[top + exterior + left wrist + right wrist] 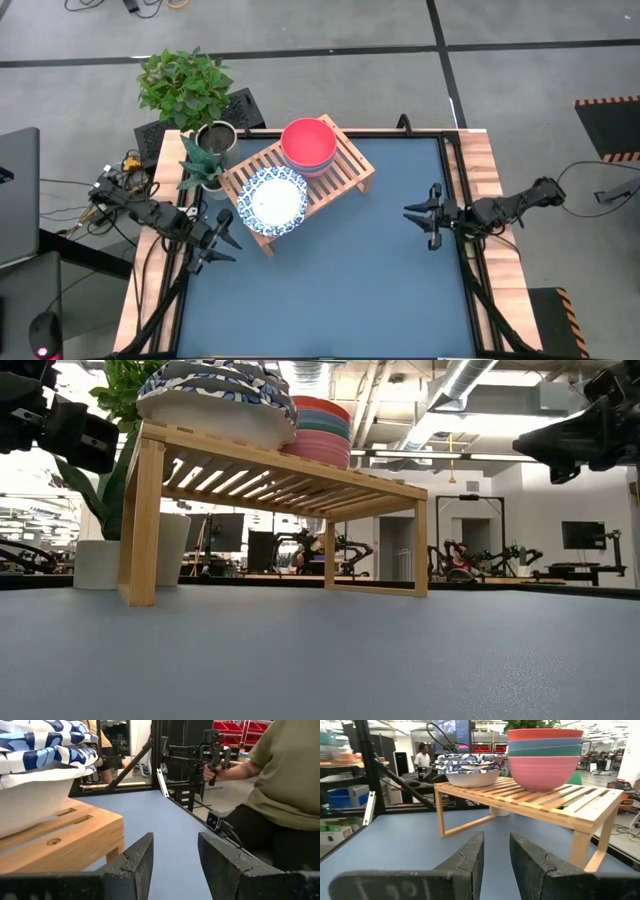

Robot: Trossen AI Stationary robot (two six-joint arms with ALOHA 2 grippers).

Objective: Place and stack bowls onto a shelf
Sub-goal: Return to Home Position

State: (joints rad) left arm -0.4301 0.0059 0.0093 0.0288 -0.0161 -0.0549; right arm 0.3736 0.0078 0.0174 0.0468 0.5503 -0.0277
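High camera: overhead, looking straight down, far enough back to take in whole table (330,290) with shelf (345,175) on it.
Low camera: at tabletop level, near shelf's front corner, looking level under and past shelf into room.
Left wrist camera: very near shelf, at end carrying patterned dishes (40,750), facing past that end toward person (285,795) beyond table edge.
Right wrist camera: farther from shelf, facing it across bare tabletop, most of shelf in frame.
All four views share shelf and patterned dishes.
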